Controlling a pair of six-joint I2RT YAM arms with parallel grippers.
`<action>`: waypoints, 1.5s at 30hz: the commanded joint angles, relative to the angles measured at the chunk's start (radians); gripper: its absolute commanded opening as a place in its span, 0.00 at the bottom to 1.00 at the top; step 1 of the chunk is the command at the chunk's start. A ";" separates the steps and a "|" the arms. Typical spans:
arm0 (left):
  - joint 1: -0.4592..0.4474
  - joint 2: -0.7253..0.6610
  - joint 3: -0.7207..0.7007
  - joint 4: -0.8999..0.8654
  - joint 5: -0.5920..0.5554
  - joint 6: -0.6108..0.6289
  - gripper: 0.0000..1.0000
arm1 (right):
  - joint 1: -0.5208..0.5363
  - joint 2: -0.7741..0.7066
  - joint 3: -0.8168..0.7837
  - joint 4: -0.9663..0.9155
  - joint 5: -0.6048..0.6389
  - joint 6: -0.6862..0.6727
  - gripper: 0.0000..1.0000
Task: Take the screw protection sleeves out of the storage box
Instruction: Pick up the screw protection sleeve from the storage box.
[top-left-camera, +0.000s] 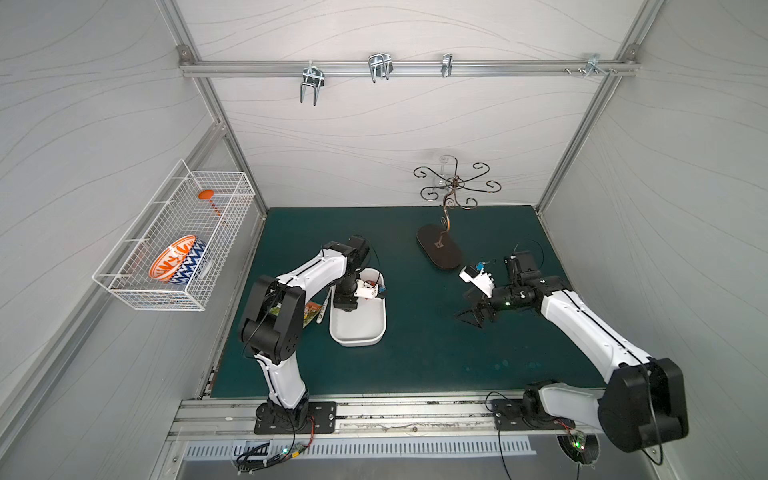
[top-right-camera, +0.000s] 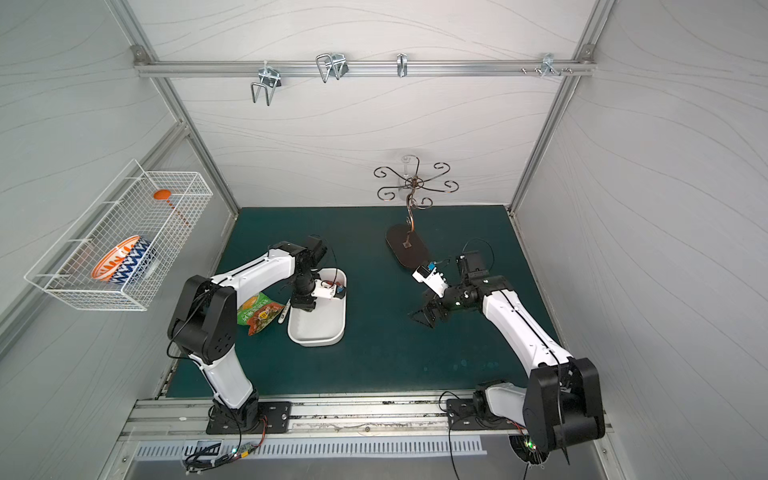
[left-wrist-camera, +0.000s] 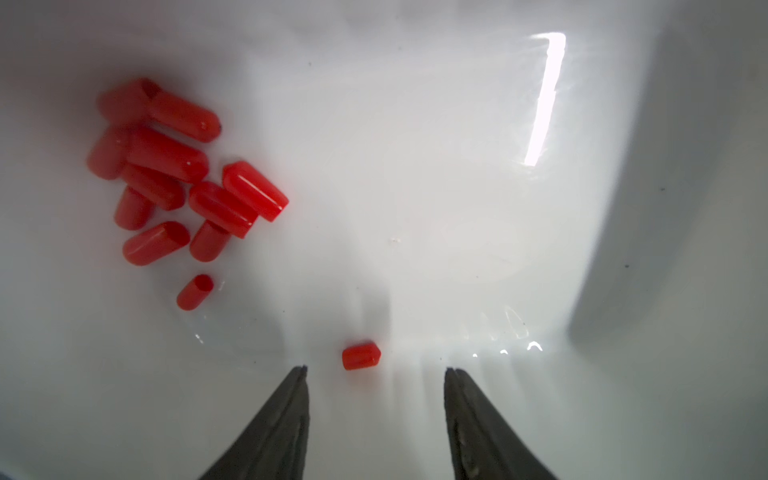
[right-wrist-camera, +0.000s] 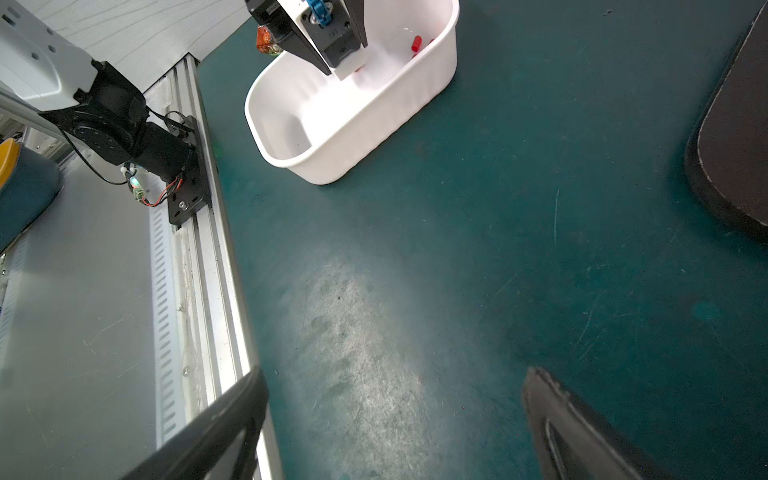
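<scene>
Hanging inside the storage box (left-wrist-camera: 415, 166), left gripper (left-wrist-camera: 377, 371) spread, one stray sleeve (left-wrist-camera: 360, 356) between its tips, other screw protection sleeves (left-wrist-camera: 166, 174) clustered apart, right gripper (right-wrist-camera: 392, 374) spread wide above the counter (right-wrist-camera: 457, 249)

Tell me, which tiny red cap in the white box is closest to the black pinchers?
The lone short red plastic cap lying just ahead of the open left gripper. The other red caps sit bunched farther off.
</scene>
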 joint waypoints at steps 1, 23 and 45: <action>0.001 0.020 0.033 -0.013 -0.031 0.014 0.56 | 0.009 -0.005 0.024 -0.016 -0.013 -0.006 0.99; -0.001 0.070 -0.035 0.029 -0.127 0.005 0.57 | 0.030 0.002 0.030 -0.022 -0.017 -0.011 0.99; -0.001 0.133 -0.080 0.101 -0.180 -0.054 0.41 | 0.029 -0.010 0.017 -0.014 0.006 -0.012 0.99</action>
